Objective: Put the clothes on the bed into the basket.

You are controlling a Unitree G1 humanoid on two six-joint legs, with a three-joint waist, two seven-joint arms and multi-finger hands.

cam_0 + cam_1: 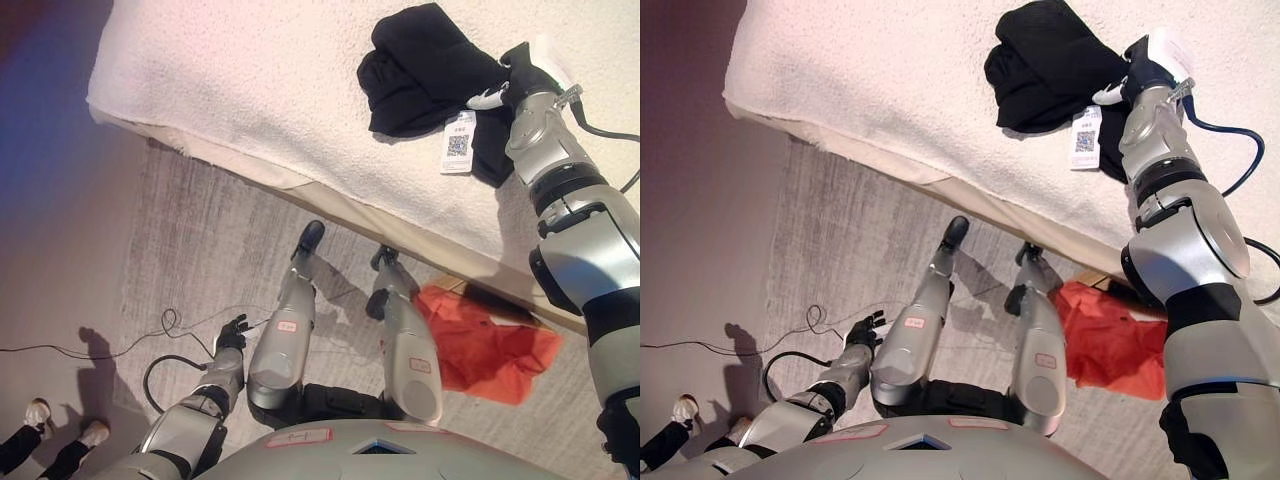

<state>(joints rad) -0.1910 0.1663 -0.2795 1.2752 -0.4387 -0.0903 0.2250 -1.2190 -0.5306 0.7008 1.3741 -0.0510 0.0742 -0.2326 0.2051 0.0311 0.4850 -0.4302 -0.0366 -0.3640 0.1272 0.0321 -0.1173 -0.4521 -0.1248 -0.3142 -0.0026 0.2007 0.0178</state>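
Note:
A black garment (420, 70) lies bunched on the white bed (280, 80) at the upper right, with a white tag (458, 143) hanging off its near edge. My right hand (512, 68) reaches over the bed and rests against the right side of the garment; dark hand and dark cloth merge, so the grip is not visible. It also shows in the right eye view (1140, 65). My left hand (232, 333) hangs low over the floor at the lower left, open and empty. The basket shows partly in both views, under the red-orange cloth.
A red-orange cloth (490, 350) lies draped over the basket by the bed's near edge at the right. A person's shoes (38, 412) show at the lower left corner. The bed edge runs diagonally across the view.

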